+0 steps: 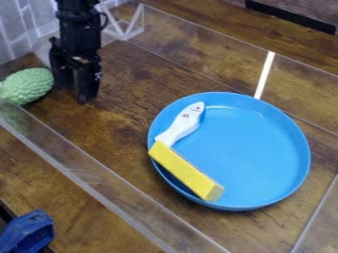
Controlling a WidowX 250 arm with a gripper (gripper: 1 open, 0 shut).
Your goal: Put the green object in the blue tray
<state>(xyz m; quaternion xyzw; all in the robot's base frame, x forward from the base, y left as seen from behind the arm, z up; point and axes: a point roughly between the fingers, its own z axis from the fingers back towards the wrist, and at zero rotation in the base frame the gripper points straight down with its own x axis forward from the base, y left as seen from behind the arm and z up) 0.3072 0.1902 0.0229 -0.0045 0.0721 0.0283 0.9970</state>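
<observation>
The tool (pixel 78 87) hangs open and empty, low over the table (pixel 119 128), just beside the green object (pixel 27 86); nothing is grasped yet, and the tray (pixel 271 148) sits well apart, awaiting it

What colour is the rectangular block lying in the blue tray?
Yellow. The block lies at the lower-left of the blue tray, clear in the single camera view.
</observation>
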